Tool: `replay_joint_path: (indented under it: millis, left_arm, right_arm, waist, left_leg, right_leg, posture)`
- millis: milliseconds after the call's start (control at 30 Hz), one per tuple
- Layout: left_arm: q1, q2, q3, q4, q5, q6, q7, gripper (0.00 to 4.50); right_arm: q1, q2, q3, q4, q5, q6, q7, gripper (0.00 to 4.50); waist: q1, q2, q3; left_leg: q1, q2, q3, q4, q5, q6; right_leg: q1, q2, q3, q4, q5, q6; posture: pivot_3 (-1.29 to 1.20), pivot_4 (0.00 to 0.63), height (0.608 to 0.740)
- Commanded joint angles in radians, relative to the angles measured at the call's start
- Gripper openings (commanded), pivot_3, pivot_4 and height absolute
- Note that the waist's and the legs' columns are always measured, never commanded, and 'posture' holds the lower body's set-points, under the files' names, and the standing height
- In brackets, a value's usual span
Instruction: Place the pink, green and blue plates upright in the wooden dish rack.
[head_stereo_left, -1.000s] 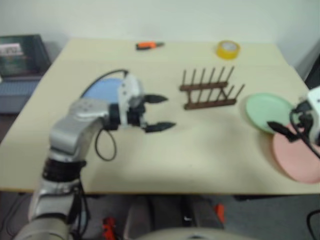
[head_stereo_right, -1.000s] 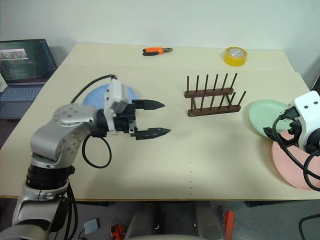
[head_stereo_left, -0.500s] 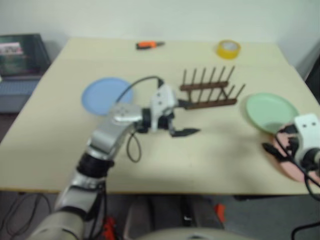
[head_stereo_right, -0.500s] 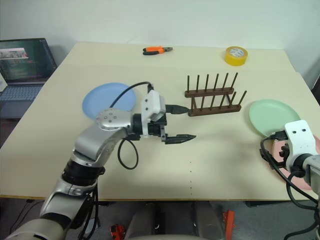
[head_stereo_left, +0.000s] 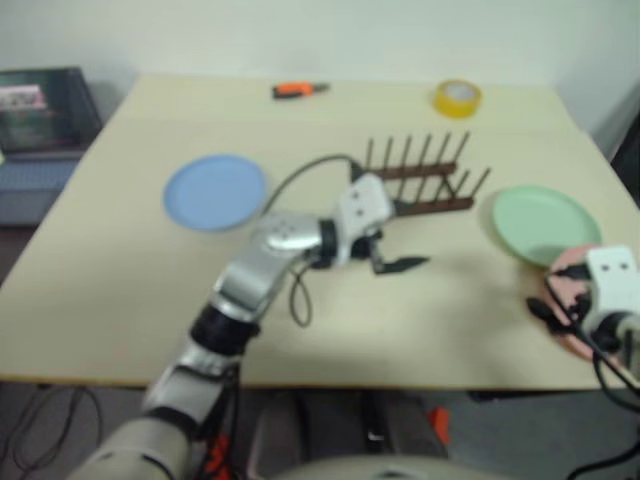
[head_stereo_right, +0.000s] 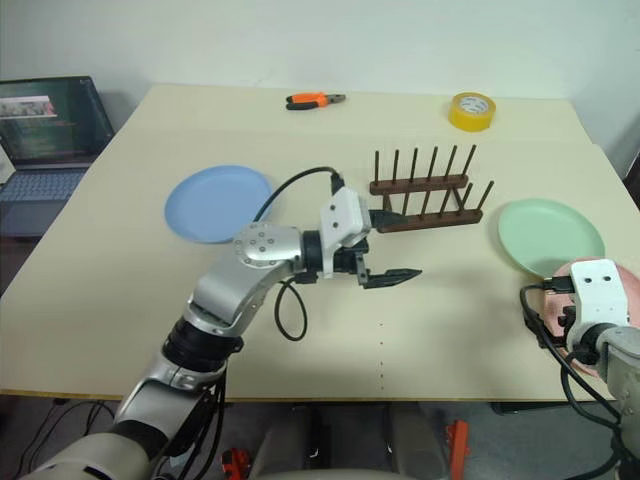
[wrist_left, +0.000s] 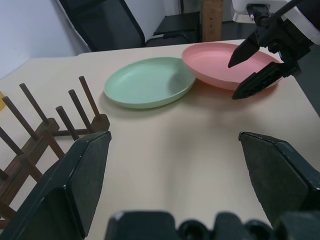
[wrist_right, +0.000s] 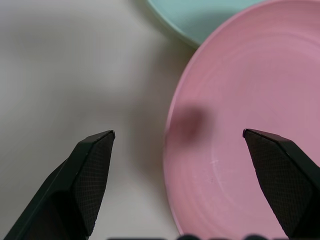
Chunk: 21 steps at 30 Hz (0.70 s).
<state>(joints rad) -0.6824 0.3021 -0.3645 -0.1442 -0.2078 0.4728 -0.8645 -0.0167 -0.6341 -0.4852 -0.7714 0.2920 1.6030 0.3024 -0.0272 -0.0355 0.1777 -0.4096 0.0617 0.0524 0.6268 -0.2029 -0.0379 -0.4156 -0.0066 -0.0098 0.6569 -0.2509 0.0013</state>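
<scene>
The salmon-pink round plate (wrist_left: 225, 62) lies flat at the table's near right edge, its far rim touching or slightly overlapping the pale mint-green round plate (head_stereo_right: 550, 233) beside it. The light-blue round plate (head_stereo_right: 218, 203) lies flat well apart on the left half of the beige table (head_stereo_right: 420, 330). The small dark-brown wooden dish rack (head_stereo_right: 425, 195) with upright pegs stands between them, toward the far side, with no plate in it.

The left arm reaches across the middle of the table, its forearm roughly level, and the left gripper (head_stereo_right: 385, 248) points to the right, just in front of the rack's near left end. Its two black fingers are spread wide and hold nothing.

The right arm is bent at the table's right edge, with the right gripper (wrist_right: 185, 165) angled downward over the near left rim of the pink plate. Its fingers are also spread wide, one over bare table and one over the plate, gripping nothing.
</scene>
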Motion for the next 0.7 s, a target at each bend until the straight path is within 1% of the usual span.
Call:
replay_joint_path:
  millis: [33, 67, 100, 133, 200, 233, 433, 467, 600, 700]
  left_arm:
    - [-0.022, -0.005, 0.002, -0.019, 0.012, -0.016, 0.005, 4.5]
    - [-0.022, -0.004, 0.002, -0.018, 0.014, -0.017, 0.005, 4.5]
    - [-0.023, -0.005, 0.004, -0.017, 0.014, -0.016, 0.005, 4.5]
    - [-0.023, -0.005, 0.006, -0.017, 0.014, -0.015, 0.005, 4.5]
    - [-0.024, -0.005, 0.009, -0.017, 0.014, -0.014, 0.005, 4.5]
    - [-0.024, -0.004, 0.009, -0.017, 0.015, -0.014, 0.005, 4.5]
    - [-0.03, -0.003, 0.012, -0.008, 0.019, -0.018, 0.006, 4.5]
    - [-0.032, -0.003, 0.013, -0.003, 0.02, -0.02, 0.007, 4.5]
    - [-0.036, -0.004, 0.011, 0.011, 0.026, -0.028, 0.009, 4.5]
    - [-0.04, -0.009, 0.013, 0.023, 0.028, -0.037, 0.01, 4.5]
  right_arm:
    - [0.013, 0.001, 0.013, 0.019, -0.031, -0.036, -0.023, 4.11]
    - [0.014, 0.003, 0.015, 0.021, -0.032, -0.04, -0.025, 3.91]
    - [0.013, 0.003, 0.015, 0.022, -0.032, -0.042, -0.027, 3.6]
    - [0.011, 0.002, 0.015, 0.023, -0.033, -0.045, -0.028, 3.18]
    - [0.011, -0.002, 0.018, 0.027, -0.036, -0.053, -0.029, 2.59]
    - [0.012, -0.004, 0.021, 0.028, -0.037, -0.056, -0.029, 2.19]
    - [0.007, -0.012, 0.032, 0.022, -0.034, -0.056, -0.024, 0.16]
    - [0.001, -0.016, 0.031, 0.017, -0.032, -0.053, -0.019, 0.03]
    - [-0.012, -0.044, 0.035, 0.003, -0.033, -0.038, -0.006, 0.03]
    - [-0.027, -0.084, 0.024, -0.008, -0.033, -0.021, 0.008, 0.03]
  waist:
    - [0.0, 0.0, 0.0]
    - [0.0, 0.0, 0.0]
    - [0.0, 0.0, 0.0]
    - [0.0, 0.0, 0.0]
    - [0.0, 0.0, 0.0]
    - [0.0, 0.0, 0.0]
    - [0.0, 0.0, 0.0]
    - [0.0, 0.0, 0.0]
    - [0.0, 0.0, 0.0]
    - [-0.001, 0.0, 0.0]
  left_leg:
    - [0.0, 0.0, 0.0, 0.0, 0.0, 0.0]
    - [0.0, 0.0, 0.0, 0.0, 0.0, 0.0]
    - [0.0, 0.0, 0.0, 0.0, 0.0, 0.0]
    - [0.0, 0.0, 0.0, 0.0, 0.0, 0.0]
    - [0.0, 0.0, 0.0, 0.0, 0.0, 0.0]
    - [0.0, 0.0, 0.0, 0.0, 0.0, 0.0]
    - [0.0, 0.0, 0.0, 0.0, 0.0, 0.0]
    - [0.0, 0.0, 0.0, 0.0, 0.0, 0.0]
    - [0.0, 0.0, 0.0, 0.001, 0.0, 0.0]
    - [0.0, 0.0, 0.0, 0.001, 0.0, 0.0]
  right_leg:
    - [0.0, 0.0, 0.0, 0.0, 0.0, 0.0]
    - [0.0, 0.0, 0.0, 0.0, 0.0, 0.0]
    - [0.0, 0.0, 0.0, 0.0, 0.0, 0.0]
    - [0.0, 0.0, 0.0, 0.0, 0.0, 0.0]
    - [0.0, 0.0, 0.0, 0.0, 0.0, 0.0]
    - [0.0, 0.0, 0.0, 0.0, 0.0, 0.0]
    - [0.0, 0.0, 0.0, 0.0, 0.0, 0.0]
    - [0.0, 0.0, 0.0, 0.0, 0.0, 0.0]
    - [0.0, 0.0, 0.0, 0.0, 0.0, 0.0]
    - [0.0, 0.0, 0.0, 0.0, 0.0, 0.0]
  posture:
    - [0.0, 0.15, 0.74]
    - [0.0, 0.15, 0.74]
    - [0.0, 0.15, 0.74]
    - [0.0, 0.15, 0.74]
    - [0.0, 0.15, 0.74]
    - [0.0, 0.15, 0.74]
    - [0.0, 0.15, 0.74]
    - [0.0, 0.15, 0.74]
    - [0.0, 0.15, 0.74]
    - [0.0, 0.15, 0.74]
